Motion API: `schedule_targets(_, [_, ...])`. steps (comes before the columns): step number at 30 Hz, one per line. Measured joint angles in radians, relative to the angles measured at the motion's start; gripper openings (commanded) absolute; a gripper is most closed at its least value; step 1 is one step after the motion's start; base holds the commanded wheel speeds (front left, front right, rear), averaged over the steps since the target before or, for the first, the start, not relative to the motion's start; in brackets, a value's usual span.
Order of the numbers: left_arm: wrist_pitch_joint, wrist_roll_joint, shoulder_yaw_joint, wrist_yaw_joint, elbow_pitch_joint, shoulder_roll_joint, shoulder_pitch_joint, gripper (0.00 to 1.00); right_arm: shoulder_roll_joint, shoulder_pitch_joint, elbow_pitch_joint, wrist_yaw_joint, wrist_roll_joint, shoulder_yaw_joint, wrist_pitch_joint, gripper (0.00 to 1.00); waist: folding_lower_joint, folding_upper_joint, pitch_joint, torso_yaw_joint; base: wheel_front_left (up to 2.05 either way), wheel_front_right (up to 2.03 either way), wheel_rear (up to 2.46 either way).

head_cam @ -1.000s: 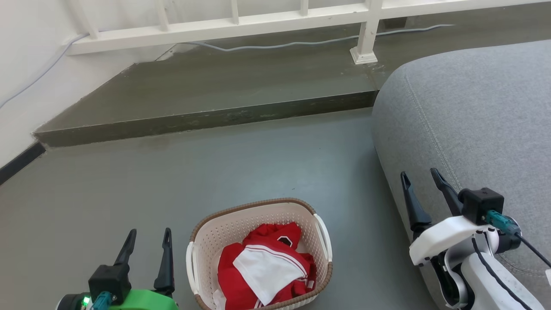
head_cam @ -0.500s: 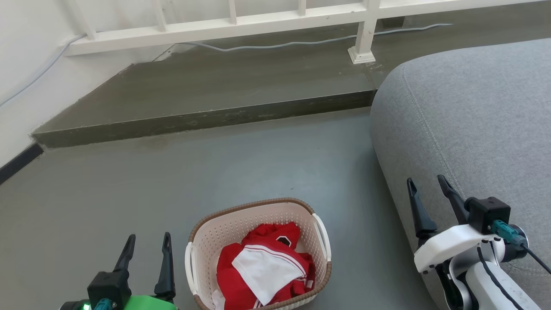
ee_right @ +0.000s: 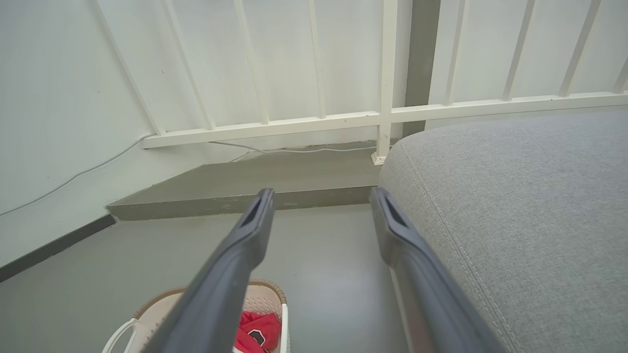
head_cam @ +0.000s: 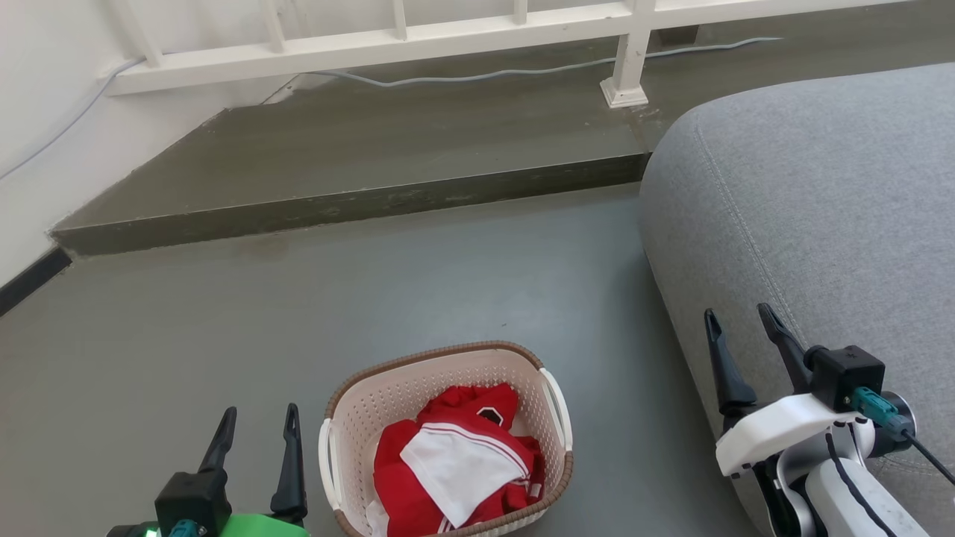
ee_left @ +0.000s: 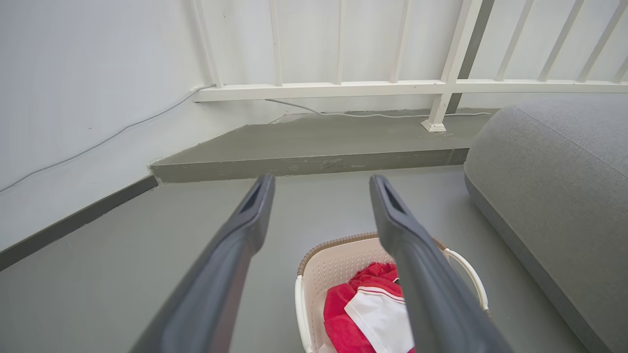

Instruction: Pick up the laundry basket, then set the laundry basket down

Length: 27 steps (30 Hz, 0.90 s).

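The laundry basket point(head_cam: 388, 391) stands on the grey floor at the bottom middle of the head view, cream-white and perforated, with a brown rim and white side handles. Red and white clothes point(head_cam: 455, 462) lie inside it. My left gripper point(head_cam: 257, 414) is open, apart from the basket on its left side. My right gripper point(head_cam: 739, 317) is open further off on the basket's right, in front of the sofa. The left wrist view has the basket point(ee_left: 338, 264) below its spread fingers point(ee_left: 255, 206). The right wrist view catches the basket's corner point(ee_right: 267, 304) at the bottom edge.
A grey fabric sofa point(head_cam: 813, 201) fills the right side, close to my right arm. A raised dark step point(head_cam: 358, 201) runs across the floor ahead, with a white railing point(head_cam: 448, 33) and a grey cable point(head_cam: 485, 74) on it. A white wall point(head_cam: 37, 112) stands at the left.
Both grippers sit a little lower in the head view than a second ago and stay open. The whole scene has shifted slightly, so the camera moved. The basket rests where it was.
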Motion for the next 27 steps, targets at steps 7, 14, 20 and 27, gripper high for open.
schedule_targets(7, [0.010, 0.016, 0.008, 0.000, -0.022, -0.005, 0.011, 1.00, 0.004, 0.014, -0.010, 0.000, -0.007, -0.011, 0.000, 1.00, 0.0000, 0.0000, 0.004, 0.000, 0.00, 0.00, 0.00])
schedule_targets(14, [0.010, 0.017, 0.004, 0.000, 0.018, -0.017, 0.013, 0.00, 0.019, 0.035, 0.023, 0.001, -0.008, -0.006, 0.000, 0.00, 0.0000, 0.0000, 0.007, 0.000, 0.00, 0.00, 0.00])
schedule_targets(20, [0.010, -0.010, -0.005, -0.002, 0.017, -0.024, 0.020, 0.00, 0.033, 0.058, 0.030, 0.006, 0.012, -0.008, 0.003, 0.00, 0.0000, 0.0000, 0.007, 0.002, 0.00, 0.00, 0.00])
schedule_targets(27, [0.009, -0.091, -0.017, -0.015, 0.004, -0.025, 0.035, 0.00, 0.038, 0.058, 0.018, 0.024, 0.101, -0.026, 0.010, 0.00, 0.0000, 0.0000, 0.006, 0.014, 0.00, 0.00, 0.00])
